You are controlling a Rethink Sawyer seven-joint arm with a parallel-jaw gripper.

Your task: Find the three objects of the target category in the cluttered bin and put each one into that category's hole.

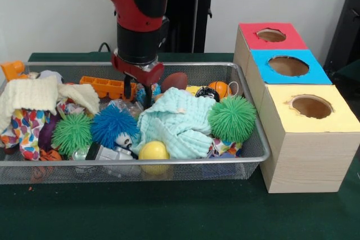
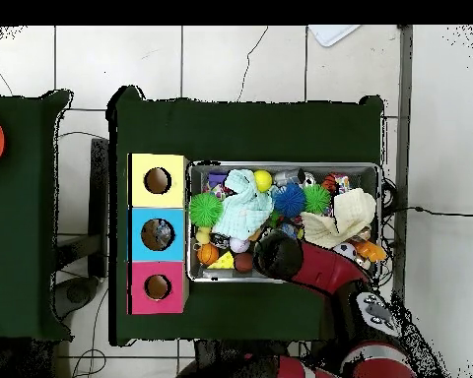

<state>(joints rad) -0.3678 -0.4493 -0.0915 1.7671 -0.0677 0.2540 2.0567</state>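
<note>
The silver wire-mesh bin (image 1: 169, 162) is full of mixed toys and cloths. My gripper (image 1: 142, 95) reaches down into its far middle part, between an orange toy truck (image 1: 102, 86) and a brown football (image 1: 175, 80), just behind a mint cloth (image 1: 180, 125). Its tips are in view. Three boxes stand in a row beside the bin, each with a round hole on top: red (image 1: 271, 35), blue (image 1: 288, 66), yellow (image 1: 311, 107). In the overhead view the arm (image 2: 280, 256) covers the gripper over the bin (image 2: 285, 280).
In the bin lie two green spiky balls (image 1: 232, 118) (image 1: 71, 133), a blue spiky ball (image 1: 114, 125), a yellow ball (image 1: 153, 151), an orange ball (image 1: 220, 89), a cream cloth (image 1: 34, 94) and a patterned cloth (image 1: 22, 130). Green cloth covers the table (image 1: 169, 212).
</note>
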